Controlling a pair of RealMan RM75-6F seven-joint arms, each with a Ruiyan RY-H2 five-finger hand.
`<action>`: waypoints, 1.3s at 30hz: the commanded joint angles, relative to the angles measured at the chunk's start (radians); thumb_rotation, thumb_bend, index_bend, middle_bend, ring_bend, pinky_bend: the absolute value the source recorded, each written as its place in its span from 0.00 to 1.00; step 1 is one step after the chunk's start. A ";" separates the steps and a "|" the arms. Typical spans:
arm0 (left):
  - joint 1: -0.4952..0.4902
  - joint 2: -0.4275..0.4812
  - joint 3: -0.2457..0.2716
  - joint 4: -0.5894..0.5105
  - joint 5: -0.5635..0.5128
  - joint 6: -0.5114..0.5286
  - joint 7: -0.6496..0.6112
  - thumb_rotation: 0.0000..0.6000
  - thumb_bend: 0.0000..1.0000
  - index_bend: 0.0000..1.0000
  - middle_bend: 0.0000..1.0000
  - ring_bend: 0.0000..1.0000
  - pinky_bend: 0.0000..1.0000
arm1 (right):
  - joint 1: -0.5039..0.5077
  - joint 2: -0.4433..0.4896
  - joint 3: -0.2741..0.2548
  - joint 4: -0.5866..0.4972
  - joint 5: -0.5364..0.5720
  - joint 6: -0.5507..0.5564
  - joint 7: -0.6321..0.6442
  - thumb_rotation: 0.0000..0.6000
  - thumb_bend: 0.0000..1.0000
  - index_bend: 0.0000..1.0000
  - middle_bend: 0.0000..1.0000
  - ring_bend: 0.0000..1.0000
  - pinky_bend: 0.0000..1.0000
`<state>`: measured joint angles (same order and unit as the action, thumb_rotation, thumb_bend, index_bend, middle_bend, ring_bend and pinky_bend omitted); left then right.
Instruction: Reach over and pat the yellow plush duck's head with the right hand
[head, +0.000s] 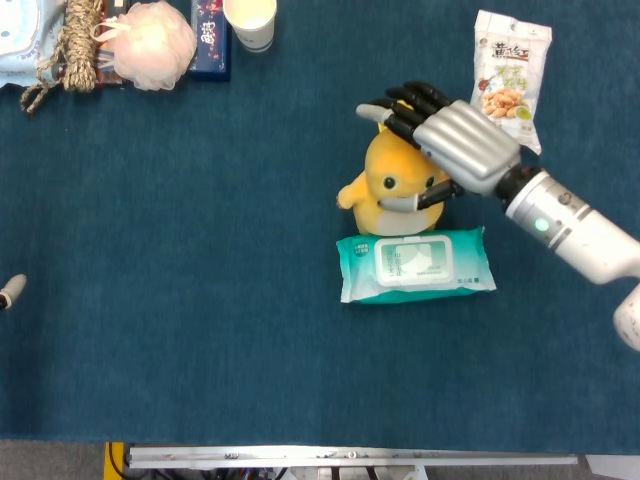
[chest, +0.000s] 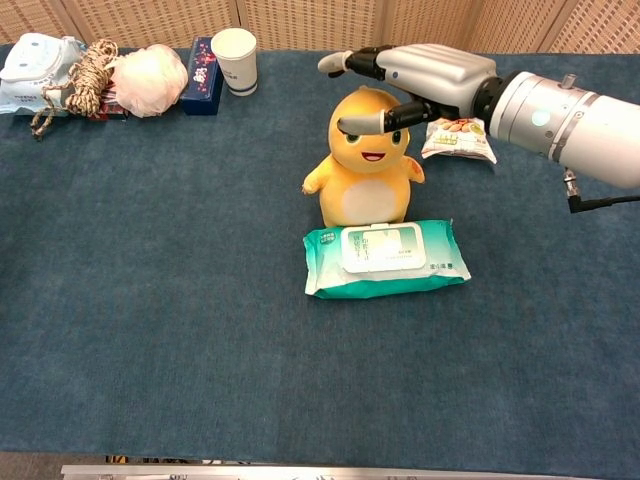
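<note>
The yellow plush duck (head: 393, 187) stands upright near the middle of the blue table, facing the front edge. In the chest view the duck (chest: 364, 170) shows its smile, but the thumb partly covers its eyes. My right hand (head: 450, 140) hovers palm down just above the duck's head, fingers spread and holding nothing. In the chest view the right hand (chest: 420, 72) has its fingers a little above the crown, and the thumb lies across the front of the forehead. At the left edge of the head view only a small tip of my left hand (head: 8, 291) shows.
A green pack of wet wipes (head: 415, 265) lies right in front of the duck. A snack bag (head: 510, 80) lies behind the right hand. At the back left are a paper cup (head: 250, 22), a blue box (head: 209, 40), a pink bath puff (head: 152, 45) and a rope coil (head: 78, 45).
</note>
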<state>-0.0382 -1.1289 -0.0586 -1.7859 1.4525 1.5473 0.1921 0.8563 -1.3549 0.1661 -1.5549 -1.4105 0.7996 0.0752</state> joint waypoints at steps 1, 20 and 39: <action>0.001 0.000 0.000 0.001 -0.001 0.000 -0.001 1.00 0.03 0.15 0.07 0.01 0.00 | 0.005 0.000 -0.008 -0.012 -0.015 0.001 0.004 0.10 0.00 0.09 0.13 0.00 0.00; 0.002 -0.001 0.000 0.009 -0.006 -0.003 -0.003 1.00 0.03 0.15 0.07 0.01 0.00 | 0.035 -0.044 -0.025 0.059 0.006 -0.037 0.010 0.09 0.00 0.09 0.13 0.00 0.00; -0.004 -0.002 -0.005 0.006 -0.006 -0.006 -0.001 1.00 0.03 0.15 0.07 0.02 0.00 | -0.042 0.061 -0.007 0.030 0.052 0.075 0.008 0.12 0.00 0.09 0.13 0.00 0.00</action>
<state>-0.0417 -1.1309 -0.0636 -1.7799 1.4464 1.5413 0.1908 0.8315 -1.3118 0.1606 -1.5141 -1.3658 0.8559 0.0877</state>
